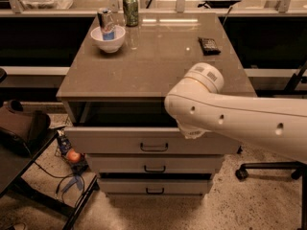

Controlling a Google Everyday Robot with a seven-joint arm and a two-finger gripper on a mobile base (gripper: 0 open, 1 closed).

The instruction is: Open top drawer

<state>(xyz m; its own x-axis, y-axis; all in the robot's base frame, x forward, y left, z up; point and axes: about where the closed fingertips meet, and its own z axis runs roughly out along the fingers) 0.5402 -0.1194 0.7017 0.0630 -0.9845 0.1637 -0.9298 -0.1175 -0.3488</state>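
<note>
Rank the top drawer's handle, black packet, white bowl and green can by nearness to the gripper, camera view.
The gripper sits at the top drawer front, right of centre.
1. handle, just lower left
2. black packet, tabletop right
3. white bowl, back left
4. green can, farthest back
</note>
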